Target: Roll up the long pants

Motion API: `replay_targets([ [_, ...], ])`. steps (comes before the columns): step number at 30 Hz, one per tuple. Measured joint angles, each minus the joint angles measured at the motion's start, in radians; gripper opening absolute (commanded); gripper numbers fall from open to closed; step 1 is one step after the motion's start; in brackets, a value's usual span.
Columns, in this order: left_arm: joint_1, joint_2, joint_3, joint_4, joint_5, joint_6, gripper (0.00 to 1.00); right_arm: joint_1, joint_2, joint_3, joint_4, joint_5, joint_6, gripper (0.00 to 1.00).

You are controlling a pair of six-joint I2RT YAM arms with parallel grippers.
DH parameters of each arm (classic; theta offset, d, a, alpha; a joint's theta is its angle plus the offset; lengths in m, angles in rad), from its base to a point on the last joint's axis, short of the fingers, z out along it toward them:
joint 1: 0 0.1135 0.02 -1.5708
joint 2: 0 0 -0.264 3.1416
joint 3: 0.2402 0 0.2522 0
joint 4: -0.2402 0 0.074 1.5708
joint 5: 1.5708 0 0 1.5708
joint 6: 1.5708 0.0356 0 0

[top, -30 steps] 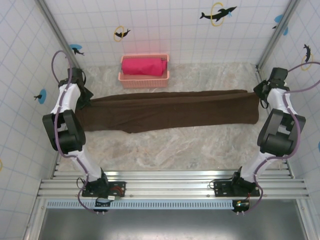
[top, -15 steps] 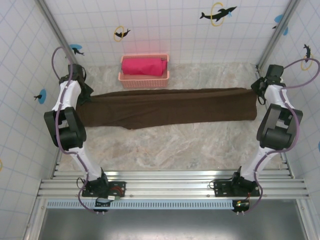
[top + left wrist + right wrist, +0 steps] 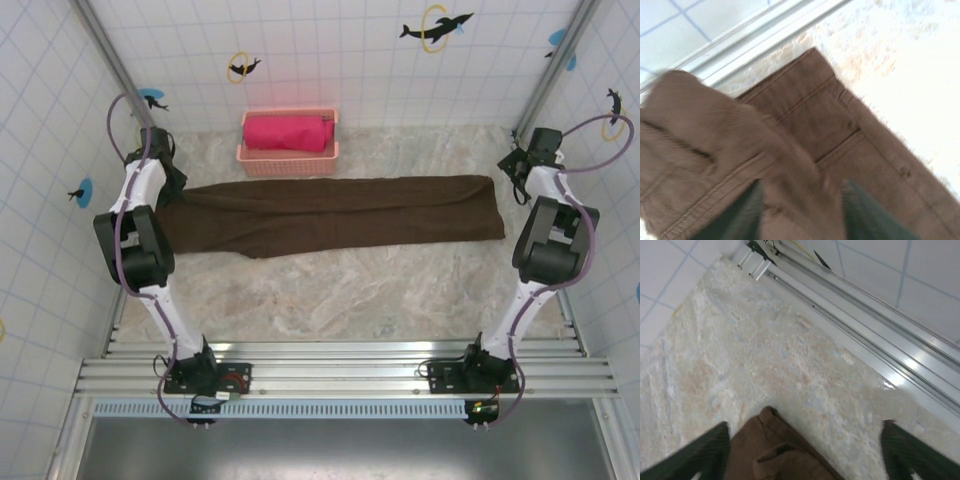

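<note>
At the left edge of the bench [image 3: 350, 295], the left claw [image 3: 800, 200] is seen with its fingers [image 3: 740, 215] parted above the waist end of the long pants [image 3: 340, 212]. The cloth there is not pinched, though a fold is bunched up just beside the claw. The pants are laid flat and unrolled, stretched from left to right across the bench. Behind them, near the back wall, a pink basket [image 3: 290, 165] is set, with a pink rolled cloth [image 3: 288, 132] kept inside. At the right, the right claw [image 3: 805, 432] is spread wide, and the cuff end is left lying loose between its fingers.
</note>
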Motion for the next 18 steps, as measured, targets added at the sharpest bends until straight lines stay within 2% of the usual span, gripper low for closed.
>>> replay_targets([
  [2,0.000,0.018,0.020,0.024,-0.008,0.001,0.60,0.003,0.013,0.011,0.021,0.000,-0.002,0.87],
  [4,0.000,0.039,0.053,0.043,-0.010,0.002,0.61,0.009,0.015,0.013,0.028,0.000,-0.002,0.87],
  [13,0.000,0.066,0.149,0.061,-0.011,0.008,0.61,0.034,0.015,0.016,0.029,-0.035,-0.010,0.86],
  [18,0.000,0.046,0.094,0.057,-0.010,0.029,0.60,0.034,0.014,0.007,0.000,-0.045,-0.018,0.87],
])
